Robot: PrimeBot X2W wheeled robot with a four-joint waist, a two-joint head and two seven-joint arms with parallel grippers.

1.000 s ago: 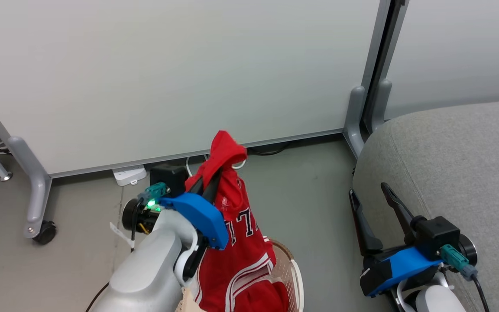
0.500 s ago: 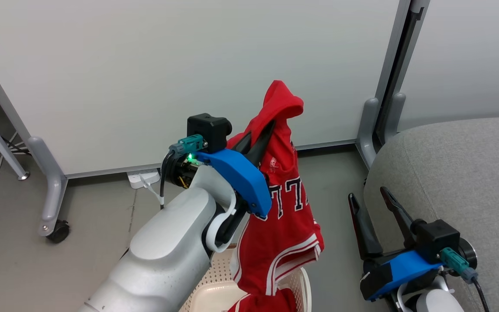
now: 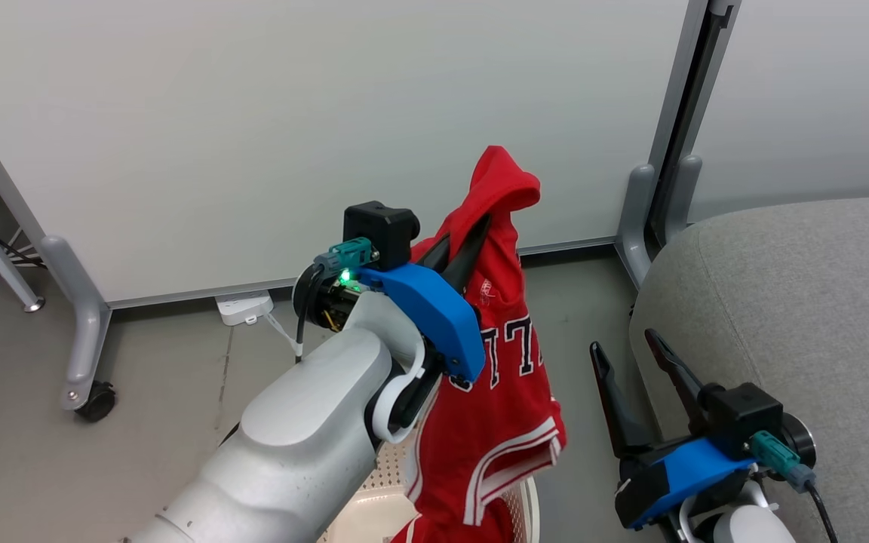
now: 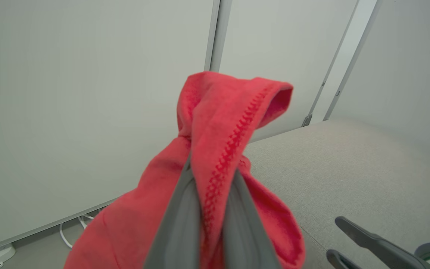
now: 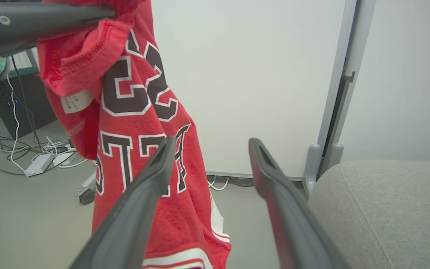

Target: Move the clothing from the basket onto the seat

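Observation:
My left gripper [image 3: 472, 230] is shut on a fold of the red jersey [image 3: 498, 392], which hangs down from it, its black-and-white numerals showing. In the left wrist view the red cloth [image 4: 230, 123] is pinched between the fingers and bunches above them. The jersey's lower hem dangles over the cream basket [image 3: 374, 513] at the bottom edge, where more red clothing [image 3: 449, 532] lies. The grey seat [image 3: 796, 302] lies to the right. My right gripper [image 3: 623, 347] stands open beside the seat's edge, holding nothing; the right wrist view has the jersey [image 5: 140, 123] just left of its fingers.
A white partition wall [image 3: 291, 128] on castor feet [image 3: 95, 400] stands behind, with a grey upright post [image 3: 668, 173] beside the seat. A white power strip [image 3: 242, 308] and cables lie on the grey floor along the wall.
My left arm has lifted the jersey up out of the basket and carried it rightward toward the seat. The head camera has shifted too. The right gripper stays open.

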